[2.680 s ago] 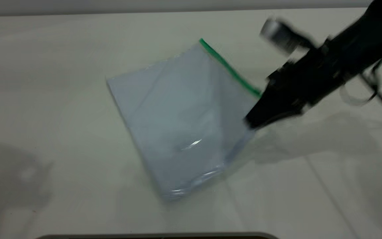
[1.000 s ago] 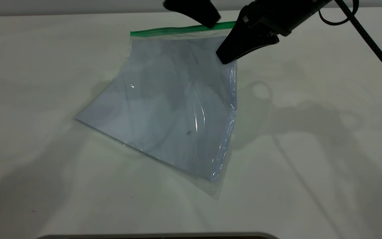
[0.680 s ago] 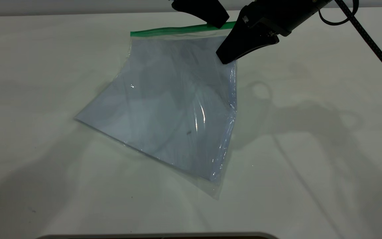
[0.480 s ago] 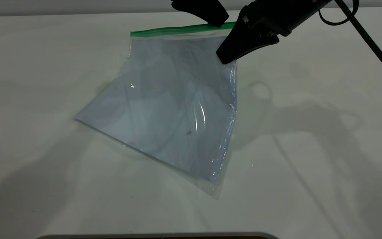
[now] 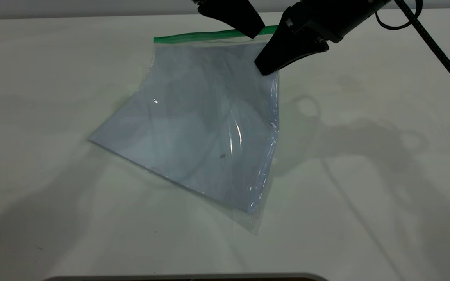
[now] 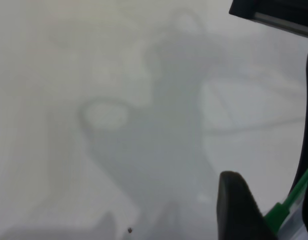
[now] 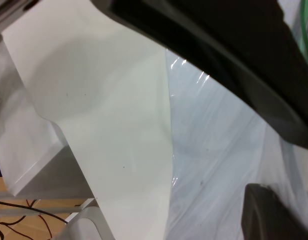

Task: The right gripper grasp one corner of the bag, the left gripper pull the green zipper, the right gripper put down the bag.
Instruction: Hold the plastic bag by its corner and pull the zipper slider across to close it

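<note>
sprawling pale table (image 5: 365, 195) under bag (image 5: 201, 128)

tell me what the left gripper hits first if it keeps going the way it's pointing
Probably the thin bright-green zip strip along the clear plastic bag's raised top edge: the black pointed left gripper angles down onto it, though depth is unclear.

Green zipper (image 5: 209, 36) slider hidden behind the left hand (image 5: 248, 27).

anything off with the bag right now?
Nothing damaged or spilled. The bag hangs askew: the right tool holds its green-strip corner raised, the far lower edge rests on the table, the plastic wrinkled. The left tool is at the green zipper strip.
</note>
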You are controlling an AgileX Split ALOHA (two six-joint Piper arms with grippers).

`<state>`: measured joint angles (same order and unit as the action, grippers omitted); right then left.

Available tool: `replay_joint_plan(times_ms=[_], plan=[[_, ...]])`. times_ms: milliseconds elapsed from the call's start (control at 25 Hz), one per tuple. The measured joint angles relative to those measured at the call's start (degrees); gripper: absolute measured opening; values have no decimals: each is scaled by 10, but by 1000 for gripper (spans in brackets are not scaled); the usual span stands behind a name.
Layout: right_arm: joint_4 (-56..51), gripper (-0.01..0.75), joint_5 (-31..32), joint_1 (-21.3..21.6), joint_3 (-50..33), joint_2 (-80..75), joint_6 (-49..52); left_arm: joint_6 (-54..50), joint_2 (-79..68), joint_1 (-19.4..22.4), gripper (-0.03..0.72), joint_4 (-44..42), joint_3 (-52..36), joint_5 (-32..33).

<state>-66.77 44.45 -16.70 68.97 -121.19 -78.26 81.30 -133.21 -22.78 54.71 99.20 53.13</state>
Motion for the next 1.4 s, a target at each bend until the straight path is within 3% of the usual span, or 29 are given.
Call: replay_joint_plan(times_ms=[160, 480, 760, 1000, 1400], plan=[[0, 33, 0, 0, 0, 0, 1, -1, 0, 0, 346, 0, 0, 0], [-2, 33, 3, 3, 0, 0, 0, -1, 0, 0, 190, -1, 0, 0], [-23, 33, 25, 33, 0, -3, -8, -1, -14, -1, 84, 6, 3, -11], [-37, 33, 24, 60, 0, -3, -30, 10, -19, -4, 76, 23, 4, -58], [-52, 33, 28, 73, 0, -4, -53, 13, -32, -4, 76, 31, 6, -74]])
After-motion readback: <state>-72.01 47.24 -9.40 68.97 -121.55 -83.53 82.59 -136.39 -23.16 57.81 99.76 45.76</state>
